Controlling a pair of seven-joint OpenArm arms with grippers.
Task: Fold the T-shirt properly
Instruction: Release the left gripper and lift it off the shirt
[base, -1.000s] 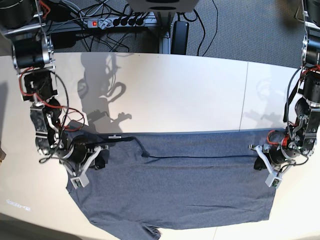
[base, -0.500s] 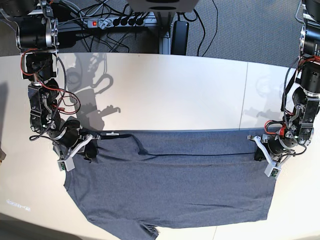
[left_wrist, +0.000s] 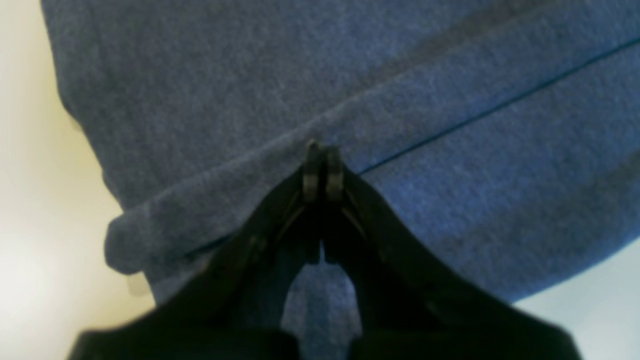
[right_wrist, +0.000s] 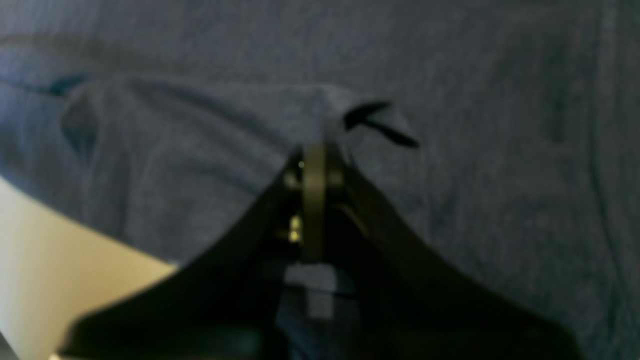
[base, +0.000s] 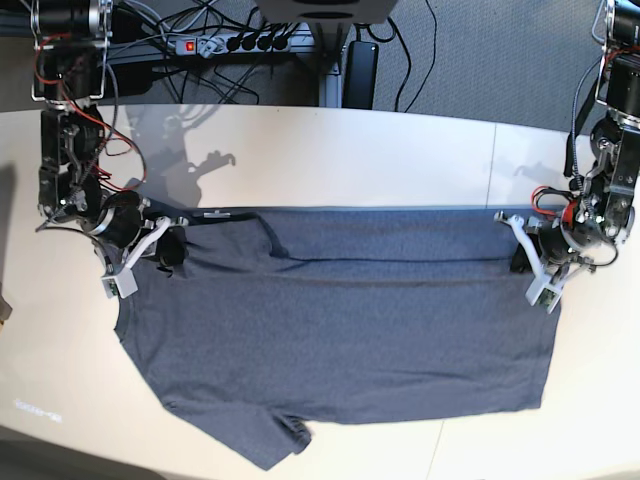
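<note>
T-shirt lies flat across the tabletop, top strip folded over. Left end effector and right end effector are both clamped tight on that fold's 2 ends, prob to keep the edge taut & straight.

T-shirt farther up the table
</note>
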